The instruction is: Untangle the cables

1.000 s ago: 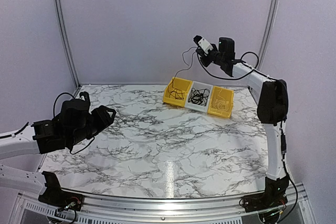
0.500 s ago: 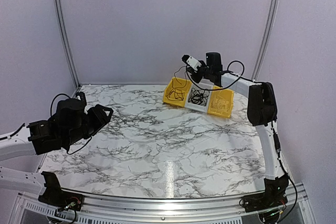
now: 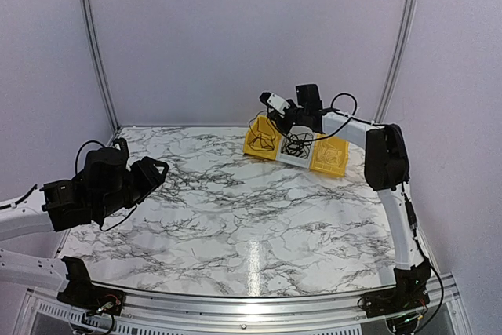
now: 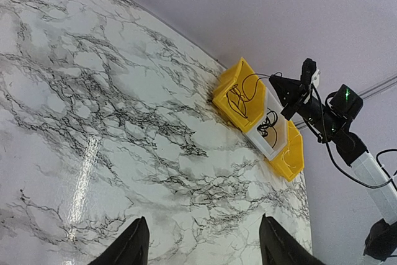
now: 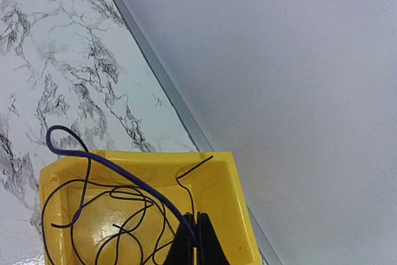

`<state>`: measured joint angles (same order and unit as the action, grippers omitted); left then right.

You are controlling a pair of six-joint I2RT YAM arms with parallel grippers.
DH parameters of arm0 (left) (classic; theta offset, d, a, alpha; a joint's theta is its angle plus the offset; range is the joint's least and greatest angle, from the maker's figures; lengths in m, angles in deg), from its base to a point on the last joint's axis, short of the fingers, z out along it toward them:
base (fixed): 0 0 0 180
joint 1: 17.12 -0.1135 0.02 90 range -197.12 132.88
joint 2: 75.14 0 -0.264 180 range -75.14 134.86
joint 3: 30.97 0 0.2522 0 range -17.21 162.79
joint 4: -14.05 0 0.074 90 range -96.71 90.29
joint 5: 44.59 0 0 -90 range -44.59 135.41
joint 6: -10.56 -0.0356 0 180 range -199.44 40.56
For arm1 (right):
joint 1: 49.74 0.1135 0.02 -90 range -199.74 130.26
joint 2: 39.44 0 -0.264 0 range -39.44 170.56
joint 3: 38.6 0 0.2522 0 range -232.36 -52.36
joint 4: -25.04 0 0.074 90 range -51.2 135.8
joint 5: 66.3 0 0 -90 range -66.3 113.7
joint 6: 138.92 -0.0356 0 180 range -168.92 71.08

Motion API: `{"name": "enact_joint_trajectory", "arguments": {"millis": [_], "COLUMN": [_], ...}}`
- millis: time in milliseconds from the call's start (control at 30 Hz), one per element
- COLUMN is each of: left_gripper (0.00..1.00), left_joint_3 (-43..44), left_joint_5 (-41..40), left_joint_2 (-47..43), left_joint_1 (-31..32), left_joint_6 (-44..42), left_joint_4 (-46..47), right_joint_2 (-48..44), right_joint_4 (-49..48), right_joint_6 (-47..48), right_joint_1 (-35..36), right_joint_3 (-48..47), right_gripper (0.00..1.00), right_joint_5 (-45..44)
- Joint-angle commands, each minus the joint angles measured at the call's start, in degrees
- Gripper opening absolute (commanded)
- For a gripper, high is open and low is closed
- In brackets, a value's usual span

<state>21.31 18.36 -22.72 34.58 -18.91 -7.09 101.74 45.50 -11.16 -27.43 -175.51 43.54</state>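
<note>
Thin black cables [image 5: 118, 210] lie looped in the left yellow bin [image 5: 239, 197]. My right gripper [image 5: 197, 231] hovers over that bin, shut on a dark bluish wire [image 5: 124, 173] that arches left over the bin's rim. A thin black strand also rises from between the fingers. In the top view the right gripper [image 3: 277, 114] hangs just above the left yellow bin [image 3: 252, 147]. A small black tangle [image 3: 296, 143] sits in the white middle bin [image 3: 301, 161]. My left gripper [image 3: 155, 172] is open and empty, raised over the table's left side, far from the bins.
Three bins stand in a row at the back right: yellow [image 4: 224, 95], white [image 4: 268, 146], yellow [image 4: 291, 156]. The right yellow bin [image 3: 329, 156] holds a few pale strands. The enclosure's back wall runs close behind the bins. The left fingertips [image 4: 138, 240] frame bare marble.
My right gripper has come down and to the left from high above the bins to just over the left yellow bin, carrying the wire. The left arm stayed about where it was.
</note>
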Motion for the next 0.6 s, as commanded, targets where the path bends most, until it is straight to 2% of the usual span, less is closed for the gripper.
{"name": "enact_joint_trajectory", "arguments": {"millis": [0, 167, 300, 567], "left_gripper": [0.63, 0.64, 0.64, 0.64], "left_joint_3": [0.07, -0.28, -0.55, -0.37], "left_joint_5": [-0.98, -1.18, -1.08, -0.82], "left_joint_2": [-0.83, -0.33, 0.12, 1.54], "left_joint_1": [0.00, -0.09, -0.09, -0.08], "left_joint_6": [0.32, 0.64, 0.11, -1.79], "left_joint_4": [-1.42, -0.91, 0.49, 3.17], "right_joint_2": [1.26, 0.21, -0.98, -4.90], "right_joint_4": [3.61, 8.76, 11.42, 15.62], "right_joint_6": [0.72, 1.92, 2.12, 3.74], "right_joint_1": [0.37, 0.28, 0.29, -0.26], "right_joint_3": [-0.47, -0.26, 0.26, 0.75], "right_gripper": [0.00, 0.00, 0.09, 0.19], "right_joint_5": [-1.45, -0.17, -0.19, -1.42]}}
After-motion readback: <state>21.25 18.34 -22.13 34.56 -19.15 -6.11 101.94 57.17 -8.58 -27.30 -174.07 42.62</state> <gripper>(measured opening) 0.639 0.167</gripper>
